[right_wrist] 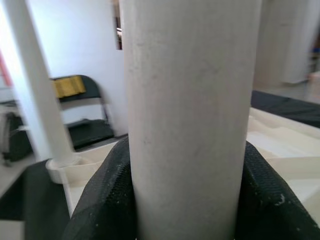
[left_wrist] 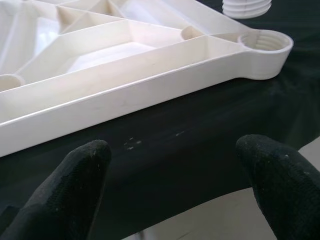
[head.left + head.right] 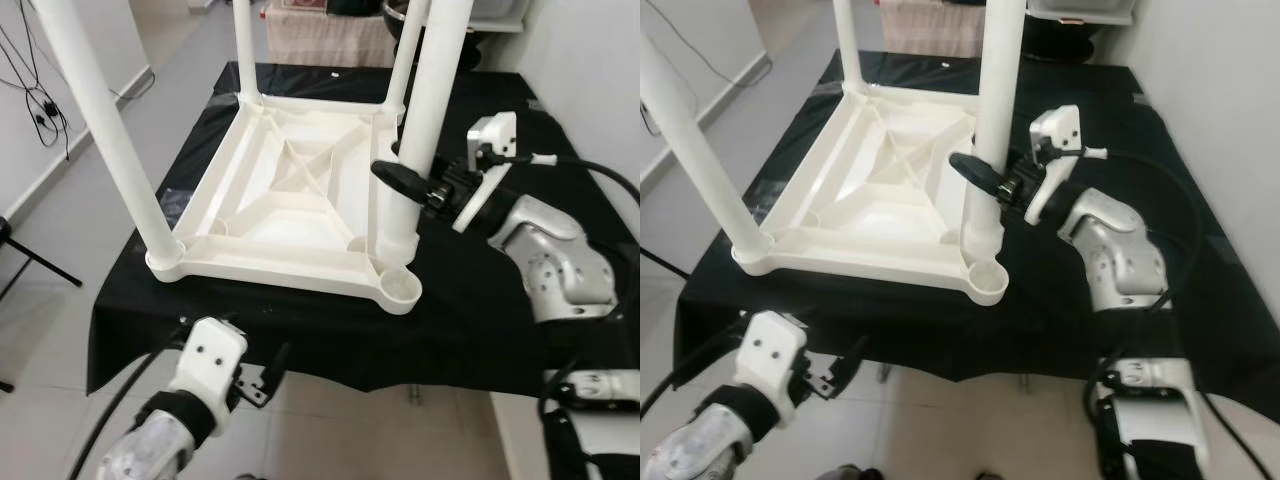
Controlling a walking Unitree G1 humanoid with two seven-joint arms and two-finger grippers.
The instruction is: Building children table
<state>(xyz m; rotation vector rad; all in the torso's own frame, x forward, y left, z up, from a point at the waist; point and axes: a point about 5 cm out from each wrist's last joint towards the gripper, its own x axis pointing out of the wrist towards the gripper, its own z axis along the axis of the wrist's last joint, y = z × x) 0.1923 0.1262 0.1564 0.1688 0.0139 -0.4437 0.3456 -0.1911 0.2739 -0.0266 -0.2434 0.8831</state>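
A white plastic table top (image 3: pixel 290 190) lies upside down on a black-draped table (image 3: pixel 470 300). Three white legs stand in its corner sockets: near left (image 3: pixel 105 130), far left (image 3: pixel 245 50) and far right (image 3: pixel 405 60). My right gripper (image 3: pixel 400 178) is shut on a fourth leg (image 3: pixel 425 110), held upright with its threaded end (image 2: pixel 246 7) just beside the empty near-right socket (image 3: pixel 402 288). In the right wrist view its fingers (image 1: pixel 107 200) press both sides of that leg (image 1: pixel 190 115). My left gripper (image 3: pixel 265 375) hangs open below the table's front edge, facing the table top's rim (image 2: pixel 125 102).
The black cloth hangs over the front edge (image 3: pixel 300 350). Pale floor tiles (image 3: pixel 60 330) lie to the left, with cables (image 3: pixel 40 100) by the wall. A folding chair (image 1: pixel 82 107) stands to the left of the table. A white wall (image 3: pixel 600 70) runs close on the right.
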